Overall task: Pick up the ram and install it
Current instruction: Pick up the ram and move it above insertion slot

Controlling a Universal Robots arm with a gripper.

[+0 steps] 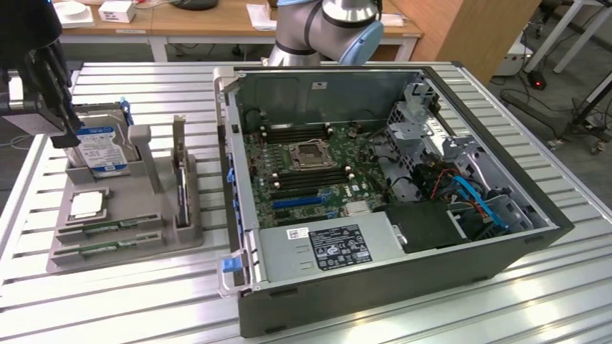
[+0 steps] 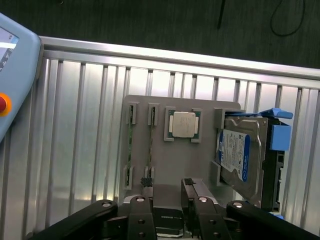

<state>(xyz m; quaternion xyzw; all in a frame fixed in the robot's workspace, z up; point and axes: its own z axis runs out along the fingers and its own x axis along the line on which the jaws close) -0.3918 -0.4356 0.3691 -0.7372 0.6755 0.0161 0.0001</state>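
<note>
The ram (image 2: 149,145) stands on edge in the grey holder (image 2: 175,165) with its twin (image 2: 130,145) just beside it, on the slatted worktop (image 2: 75,125) next to the open PC case (image 1: 402,287). The hand (image 2: 167,202) hovers over the holder, fingers spread, holding nothing. I'd square it up over one stick only, so the pads don't clip the twin.

Exterior view: set high above the near edge of the slatted table (image 1: 115,301), angled down and across toward the far edge. The computer case (image 1: 383,297) is framed centrally, with the grey holder tray (image 1: 153,247) toward the exterior view's left.

Wrist view: aimed almost straight down over the tray (image 2: 170,165), much nearer.

Shared ground: tray, hard drive (image 1: 100,150) (image 2: 240,155), processor (image 1: 86,206) (image 2: 182,123), ram sticks (image 1: 105,228) (image 2: 130,140), and the table slats around them.
</note>
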